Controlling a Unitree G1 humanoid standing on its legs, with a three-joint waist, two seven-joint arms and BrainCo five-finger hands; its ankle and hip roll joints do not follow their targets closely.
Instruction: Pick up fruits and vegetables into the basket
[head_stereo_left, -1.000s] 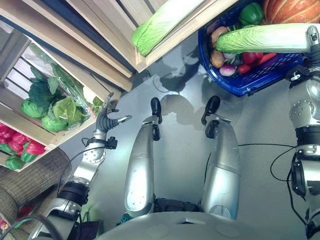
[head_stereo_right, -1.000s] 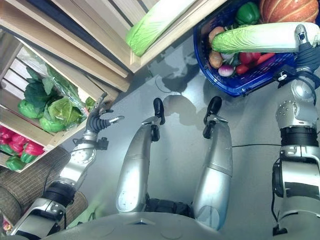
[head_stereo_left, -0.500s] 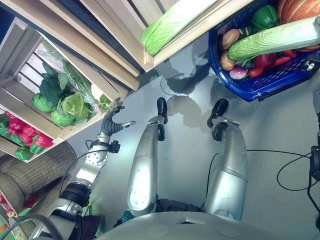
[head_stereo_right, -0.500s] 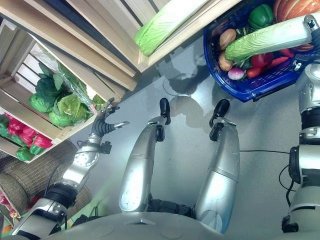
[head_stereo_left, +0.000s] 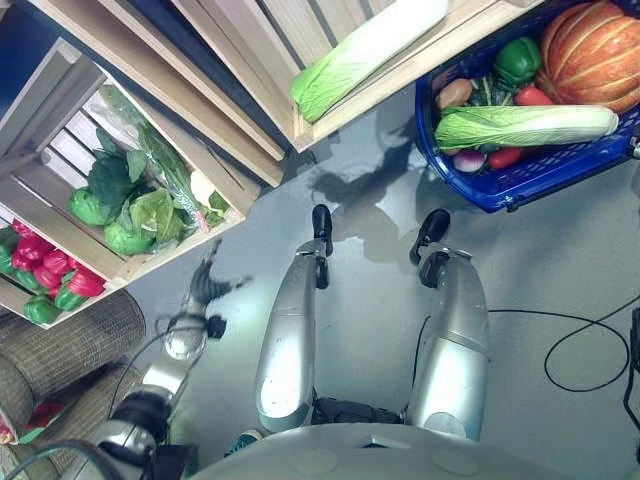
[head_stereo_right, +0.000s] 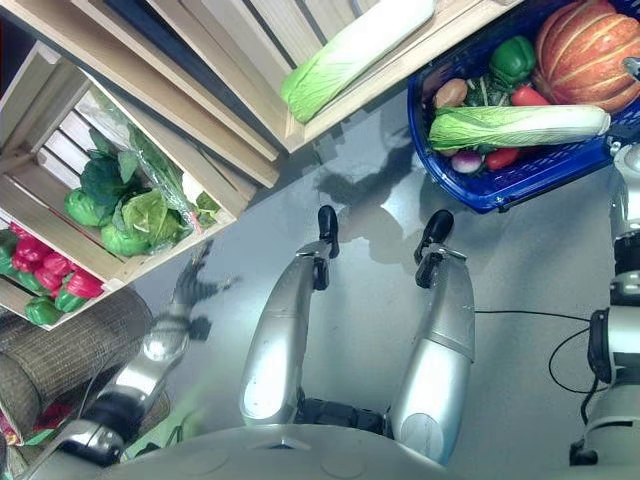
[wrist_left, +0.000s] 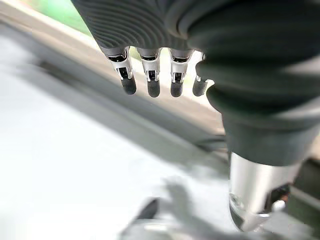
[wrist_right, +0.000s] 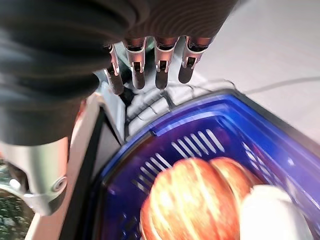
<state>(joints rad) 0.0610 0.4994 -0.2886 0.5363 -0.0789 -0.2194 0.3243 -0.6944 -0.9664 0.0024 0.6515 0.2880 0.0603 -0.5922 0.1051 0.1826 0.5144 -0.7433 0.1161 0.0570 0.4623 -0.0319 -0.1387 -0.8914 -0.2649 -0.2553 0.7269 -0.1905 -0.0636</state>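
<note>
The left hand (wrist_left: 165, 55) has its fingers (wrist_left: 152, 82) hanging straight and relaxed with nothing between them and the thumb; in the head views it sits at the lower left, over bare floor just below the wooden crate (head_stereo_left: 60, 160) of leafy greens (head_stereo_left: 135, 205) and red peppers (head_stereo_left: 45, 270). The right hand (wrist_right: 150, 45) likewise shows loose, straight fingers holding nothing, poised above the rim of the blue basket (head_stereo_left: 520, 185). That basket, at the upper right of the head views, already carries a pumpkin (head_stereo_left: 595, 55), a long napa cabbage (head_stereo_left: 525, 125), a green pepper (head_stereo_left: 518, 58) and smaller produce. I judge the task well along but unfinished: a second napa cabbage (head_stereo_left: 365, 55) lies on the wooden shelf at top centre, and the crate remains stocked.
</note>
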